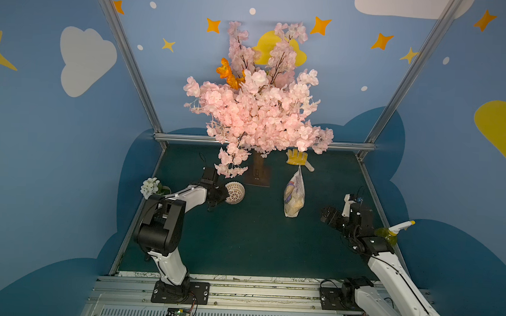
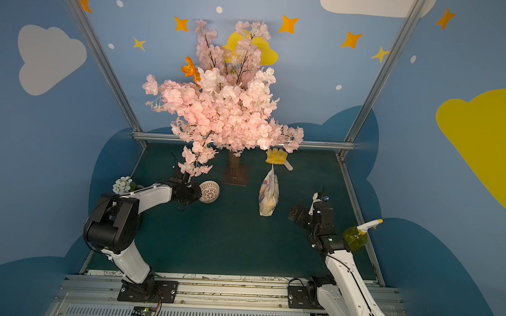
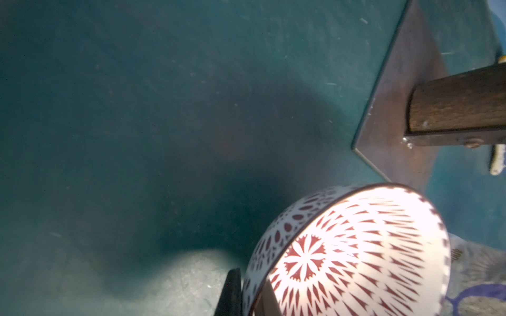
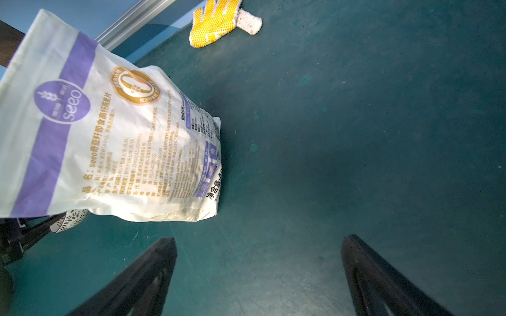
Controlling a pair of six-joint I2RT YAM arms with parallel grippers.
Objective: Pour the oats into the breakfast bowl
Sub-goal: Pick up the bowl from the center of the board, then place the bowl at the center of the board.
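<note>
We see the oats point(image 1: 294, 197) in their white, purple-printed bag, standing upright with the top pinched; well apart, the brown-latticed breakfast bowl point(image 1: 235, 193) sits open side up

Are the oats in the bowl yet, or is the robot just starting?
Just starting. Nothing is poured: the oats bag stands untouched on the table. In hand: the left tool grips the breakfast bowl by its rim, open side up. Left: set the bowl in place, have the open right tool grab the bag, then pour.

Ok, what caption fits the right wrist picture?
Open right fingers hover near the standing oats bag, yellow glove beyond.
</note>
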